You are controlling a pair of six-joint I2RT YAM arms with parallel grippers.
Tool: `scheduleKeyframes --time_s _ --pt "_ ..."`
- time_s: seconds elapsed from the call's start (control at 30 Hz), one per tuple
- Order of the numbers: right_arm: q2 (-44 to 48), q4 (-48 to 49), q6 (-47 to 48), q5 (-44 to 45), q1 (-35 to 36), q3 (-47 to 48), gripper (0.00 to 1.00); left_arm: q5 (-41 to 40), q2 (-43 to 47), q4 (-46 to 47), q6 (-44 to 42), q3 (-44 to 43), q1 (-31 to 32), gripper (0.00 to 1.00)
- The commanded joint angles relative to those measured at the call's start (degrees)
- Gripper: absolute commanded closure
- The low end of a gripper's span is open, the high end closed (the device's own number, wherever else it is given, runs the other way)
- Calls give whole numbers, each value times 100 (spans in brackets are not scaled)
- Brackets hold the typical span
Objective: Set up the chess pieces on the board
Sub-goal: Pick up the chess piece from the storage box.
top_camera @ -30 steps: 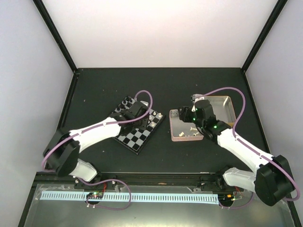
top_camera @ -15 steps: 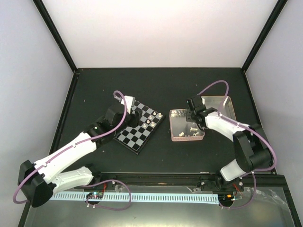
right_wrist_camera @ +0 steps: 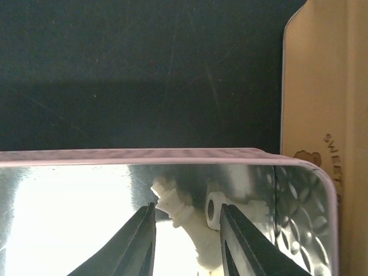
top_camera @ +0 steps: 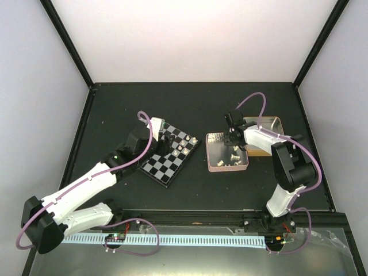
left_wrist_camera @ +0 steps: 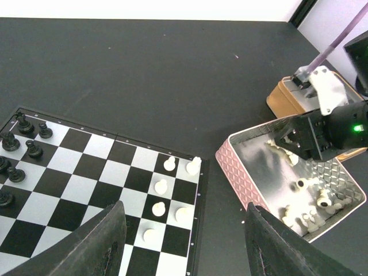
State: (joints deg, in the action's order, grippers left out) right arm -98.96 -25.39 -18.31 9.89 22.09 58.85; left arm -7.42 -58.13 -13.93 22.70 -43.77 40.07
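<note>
**Top external view**
- Small square chessboard with black and silvery-grey checks and a thick black edge (top_camera: 167, 168): lies skewed on the black table (top_camera: 201, 103), left of centre.
- Left gripper (top_camera: 159, 144): above the chessboard's far part, hiding several squares. How far its claw is open cannot be read here.
- Cream-white chess pieces (top_camera: 183, 141): a few pale specks on the board's right-hand squares, their kinds too small to tell.
- Shallow pink rectangular tin (top_camera: 227, 169): just right of the board and apart from it, with more pale pieces inside.
- Right gripper (top_camera: 232, 138): dipped into the tin's far end, fingertips hidden by its own body.
- Shallow gold rectangular tin (top_camera: 272, 125): just behind and right of the pink tin, partly covered by the right arm.

**Left wrist view**
- Two dark fingers (left_wrist_camera: 103, 241): cut off at the lower edge, standing wide apart over the board's right-hand squares with nothing between them.
- White pieces: six, on the two files by the board's right edge.
- Tiny black chess figures (left_wrist_camera: 26, 144): clustered at the left corner, some cropped by the frame.
- Loose white pieces in the pink tin: blurred into their reflections.

**Right wrist view**
- Dark fingers (right_wrist_camera: 138, 241): drawn narrow round one cream-white chess piece (right_wrist_camera: 183, 214), which lies tilted by the pink tin's far wall.
- A ring-shaped bit sits beside that piece, whose lower end is cut off.
- Whether the pads actually press the piece cannot be told
</note>
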Motion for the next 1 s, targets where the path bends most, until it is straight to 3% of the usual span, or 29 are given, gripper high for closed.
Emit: scheduleKeyframes --time_s 0.0,0.23,0.43,0.57,0.77,0.97 --pt "-208 -252 87 -117 -28 137 68 151 -25 225 31 -54 -48 42" --pt "-344 -420 18 -201 -29 109 77 194 -130 243 58 -79 -64 42" --pt "-435 -398 16 -247 -29 105 78 239 -157 235 93 -95 -79 42" --pt "-305 -187 -4 -380 -28 6 89 255 -139 226 129 -103 -85 41" --pt "699 818 150 -999 -23 -604 90 428 -82 260 253 -115 -150 39" --pt "1819 1903 471 -2285 1 -1283 90 1033 -74 429 439 -184 -310 37"
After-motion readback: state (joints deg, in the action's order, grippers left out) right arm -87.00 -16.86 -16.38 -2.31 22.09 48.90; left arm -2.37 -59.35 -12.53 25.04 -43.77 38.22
